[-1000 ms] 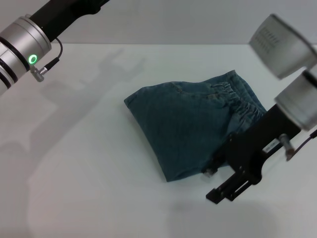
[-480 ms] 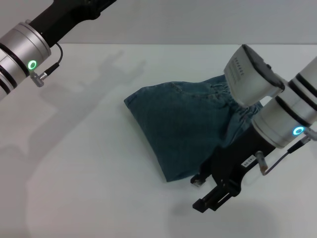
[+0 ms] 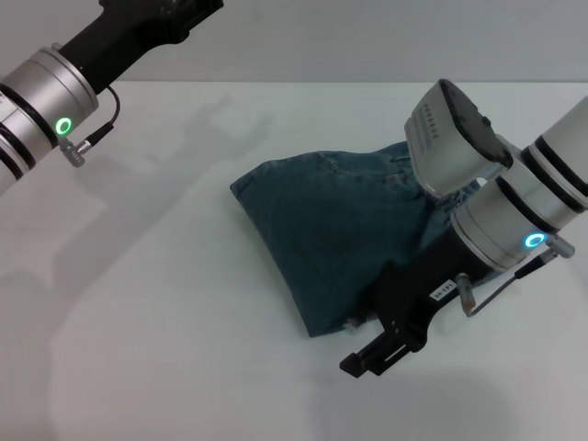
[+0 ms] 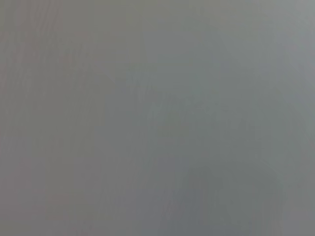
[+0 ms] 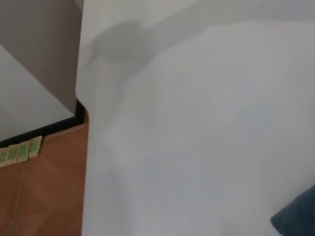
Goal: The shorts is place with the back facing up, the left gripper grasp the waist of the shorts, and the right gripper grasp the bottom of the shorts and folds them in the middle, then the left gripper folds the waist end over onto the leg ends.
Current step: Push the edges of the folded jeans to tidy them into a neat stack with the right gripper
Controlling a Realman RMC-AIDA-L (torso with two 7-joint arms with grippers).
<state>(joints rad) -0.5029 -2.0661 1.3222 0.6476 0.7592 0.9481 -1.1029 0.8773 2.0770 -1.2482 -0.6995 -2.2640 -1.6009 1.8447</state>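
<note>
The blue denim shorts (image 3: 331, 230) lie folded in a compact bundle on the white table (image 3: 184, 349). Their gathered waist (image 3: 404, 158) sits at the far right and is partly hidden behind my right arm's pale grey housing. My right gripper (image 3: 369, 353) hangs low over the table at the bundle's near right corner, close beside the denim edge. In the right wrist view only a dark corner of the shorts (image 5: 296, 219) shows. My left arm's silver wrist (image 3: 41, 101) is raised at the far left, and its claw runs out of view at the top.
The right wrist view shows the table's edge (image 5: 83, 128), with brown floor (image 5: 44, 191) and a grey wall beyond it. The left wrist view is a plain grey blur. White tabletop spreads left of and in front of the shorts.
My right arm has swung left and down, bringing its gripper from beside the bundle's right edge to its near corner. The left arm has sunk slightly. The shorts have not moved.
</note>
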